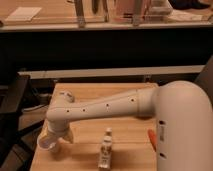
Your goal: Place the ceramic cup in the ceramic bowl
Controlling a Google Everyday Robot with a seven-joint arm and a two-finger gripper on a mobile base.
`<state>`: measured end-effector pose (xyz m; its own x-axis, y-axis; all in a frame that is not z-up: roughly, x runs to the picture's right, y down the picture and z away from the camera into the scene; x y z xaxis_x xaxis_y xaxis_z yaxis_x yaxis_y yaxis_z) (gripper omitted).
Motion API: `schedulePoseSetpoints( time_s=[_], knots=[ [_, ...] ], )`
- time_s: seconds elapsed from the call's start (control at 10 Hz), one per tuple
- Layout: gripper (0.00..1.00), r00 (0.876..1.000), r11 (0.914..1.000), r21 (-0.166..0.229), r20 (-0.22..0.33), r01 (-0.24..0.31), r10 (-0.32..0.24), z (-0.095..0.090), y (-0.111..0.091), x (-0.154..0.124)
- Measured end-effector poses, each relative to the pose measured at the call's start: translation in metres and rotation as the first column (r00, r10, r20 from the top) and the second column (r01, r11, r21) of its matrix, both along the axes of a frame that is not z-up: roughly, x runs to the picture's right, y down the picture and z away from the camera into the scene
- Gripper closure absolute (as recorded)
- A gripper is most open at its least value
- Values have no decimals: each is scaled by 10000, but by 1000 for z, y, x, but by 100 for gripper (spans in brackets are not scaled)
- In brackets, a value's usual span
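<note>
The white ceramic cup (48, 144) stands upright near the front left edge of the wooden table (100, 96), its opening facing up. My white arm reaches from the right across the table, and its wrist bends down over the cup. My gripper (57, 136) is right at the cup, mostly hidden under the wrist. The green ceramic bowl is out of view or hidden behind the arm.
A small white bottle (106, 148) stands at the table's front middle. A small orange object (151, 139) lies to its right, beside my body. A dark chair (12, 107) stands left of the table, and a dark counter runs behind it.
</note>
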<state>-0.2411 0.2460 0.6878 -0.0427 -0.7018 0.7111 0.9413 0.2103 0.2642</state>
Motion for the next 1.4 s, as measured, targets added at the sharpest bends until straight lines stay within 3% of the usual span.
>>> schedulePoseSetpoints(
  time_s=[0.2,1.1,1.2,1.4],
  knots=[
    [20,9999,9999,11,-58,-102,102,5,-2,0],
    [23,9997,9996,-155,6,252,-252,8,22,-8],
    [27,9997,9996,-163,1,244,-244,8,24,-8],
    [47,9997,9996,-184,-13,232,-233,8,25,-9]
  ],
)
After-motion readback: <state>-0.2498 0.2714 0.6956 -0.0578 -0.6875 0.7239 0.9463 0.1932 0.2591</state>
